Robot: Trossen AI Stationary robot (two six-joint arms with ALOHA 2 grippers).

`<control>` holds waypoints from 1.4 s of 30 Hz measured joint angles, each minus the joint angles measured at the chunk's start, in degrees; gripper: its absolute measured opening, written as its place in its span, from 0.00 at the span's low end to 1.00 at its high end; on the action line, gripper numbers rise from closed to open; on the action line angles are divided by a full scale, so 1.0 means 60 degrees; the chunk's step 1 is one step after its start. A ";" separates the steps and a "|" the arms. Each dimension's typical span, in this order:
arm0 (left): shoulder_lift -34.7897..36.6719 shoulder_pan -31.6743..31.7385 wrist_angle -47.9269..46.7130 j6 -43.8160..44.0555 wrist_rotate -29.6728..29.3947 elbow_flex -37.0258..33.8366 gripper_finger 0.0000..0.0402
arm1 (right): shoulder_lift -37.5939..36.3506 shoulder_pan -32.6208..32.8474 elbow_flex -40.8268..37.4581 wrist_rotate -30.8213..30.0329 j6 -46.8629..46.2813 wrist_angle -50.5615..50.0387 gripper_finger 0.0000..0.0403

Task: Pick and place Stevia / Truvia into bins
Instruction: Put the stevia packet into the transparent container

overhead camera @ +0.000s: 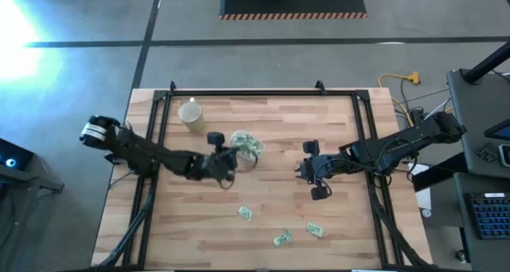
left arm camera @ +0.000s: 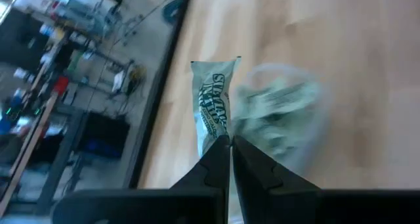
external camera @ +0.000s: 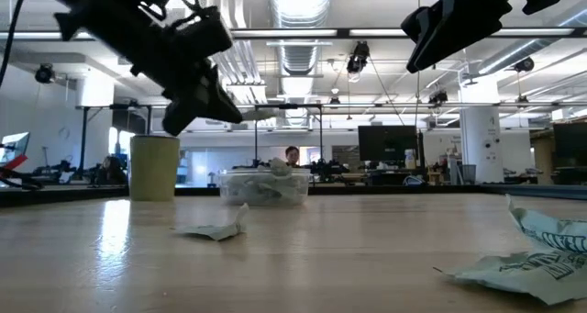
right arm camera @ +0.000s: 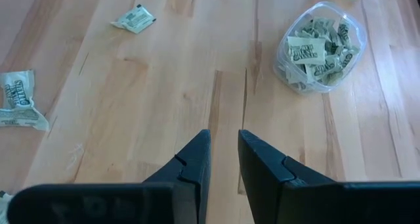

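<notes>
My left gripper (left arm camera: 230,142) is shut on one green-and-white Stevia sachet (left arm camera: 215,99) and hangs above the table just beside the clear tub (overhead camera: 247,147), on its near left side. The tub (right arm camera: 319,46) holds several sachets. Three more sachets lie flat on the wood toward the near edge (overhead camera: 245,213), (overhead camera: 282,238), (overhead camera: 315,230). My right gripper (right arm camera: 224,135) hovers over bare wood to the right of the tub. Its fingers are slightly apart with nothing between them. My left gripper pinches one short end of the sachet (left arm camera: 220,133) between its two fingertips. The rest of the sachet sticks straight out beyond the fingertips, in line with them. It is lifted clear of the table, beside the tub.
A pale yellow cup (overhead camera: 191,115) stands at the far left of the table, behind the tub. A black frame rail (overhead camera: 263,94) runs around the tabletop's edges. Open wood lies between the tub and the loose sachets.
</notes>
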State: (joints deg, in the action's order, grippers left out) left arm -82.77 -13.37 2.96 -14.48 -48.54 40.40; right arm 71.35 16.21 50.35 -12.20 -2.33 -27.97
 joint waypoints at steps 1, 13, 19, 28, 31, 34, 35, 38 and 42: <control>0.0085 0.0257 -0.0017 -0.0010 0.0063 -0.0003 0.00 | 0.0000 0.0000 -0.0001 -0.0001 0.0000 0.0004 0.17; -0.0033 0.2219 -0.0372 -0.0153 0.2940 -0.0003 0.00 | 0.0000 0.0000 -0.0023 0.0006 0.0000 -0.0011 0.17; -0.0203 0.2230 -0.0448 -0.0151 0.2995 -0.0003 0.00 | 0.0000 0.0000 -0.0052 0.0010 0.0136 -0.0007 0.17; -0.0221 0.2230 -0.0435 -0.0153 0.2991 -0.0003 0.03 | 0.0000 0.0000 -0.0056 0.0010 0.0138 -0.0004 0.17; -0.0221 0.2230 -0.0429 -0.0150 0.2991 -0.0003 0.11 | 0.0000 0.0000 -0.0056 0.0010 0.0140 -0.0002 0.17; -0.0221 0.2230 -0.0429 -0.0145 0.2925 -0.0003 0.21 | 0.0000 0.0000 -0.0056 0.0010 0.0140 0.0000 0.17; -0.0221 0.2230 -0.0427 -0.0146 0.2818 -0.0003 0.24 | 0.0000 0.0000 -0.0056 0.0010 0.0142 0.0000 0.17; -0.0221 0.2230 -0.0427 -0.0142 0.2603 -0.0003 0.31 | 0.0000 0.0000 -0.0056 0.0010 0.0142 0.0000 0.17; -0.0194 0.2212 -0.0421 -0.0126 0.2511 -0.0003 0.36 | 0.0000 0.0002 -0.0056 0.0033 0.0067 0.0007 0.17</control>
State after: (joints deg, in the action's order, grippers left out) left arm -83.93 -0.10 0.44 -15.24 -33.47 40.38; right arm 71.35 16.22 50.02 -12.01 -1.93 -27.92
